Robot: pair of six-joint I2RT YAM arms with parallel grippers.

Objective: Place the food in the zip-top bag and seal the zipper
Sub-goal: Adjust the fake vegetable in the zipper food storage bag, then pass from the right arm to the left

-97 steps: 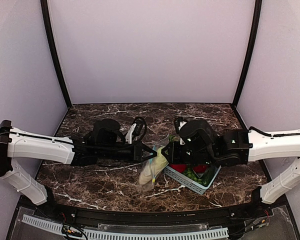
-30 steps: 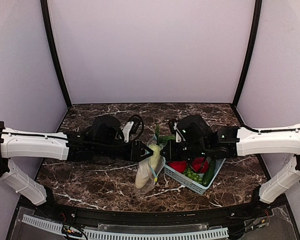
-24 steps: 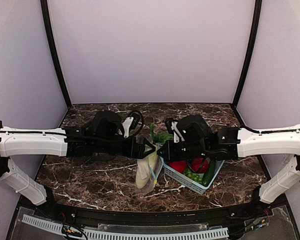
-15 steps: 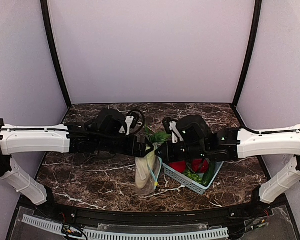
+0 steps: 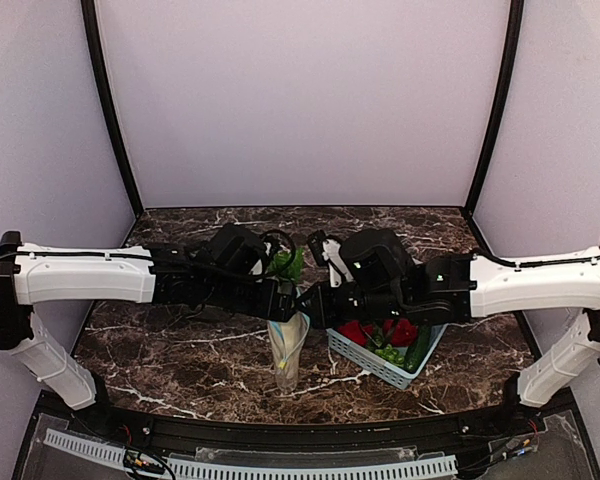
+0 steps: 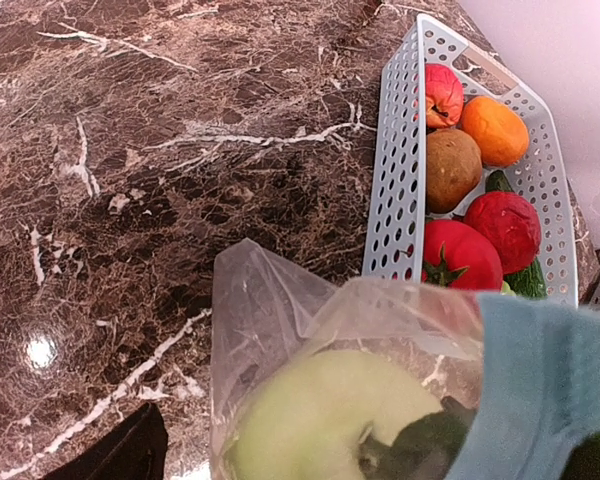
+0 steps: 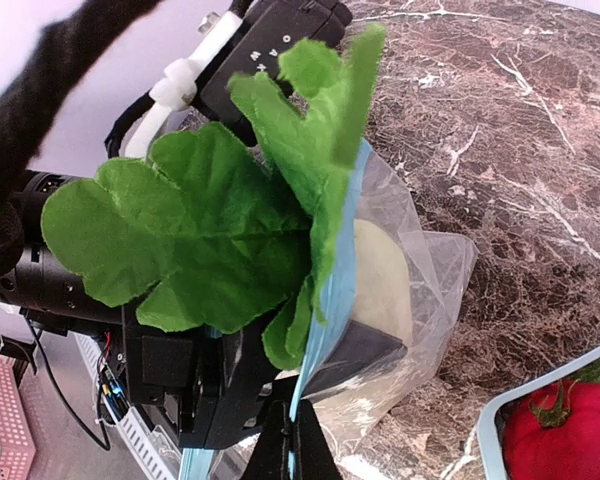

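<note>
L hand (image 5: 291, 299) — open at bag (image 5: 285, 350).

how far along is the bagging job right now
Done: the long cream-white squash lies inside the clear zip-top bag. In hand: the right gripper pinches the bag's mouth, with the green leafy piece poking half out. Left: the orange, red tomato and other pieces sit in the light blue lattice basket; the light blue zipper strip is not sealed.
</note>
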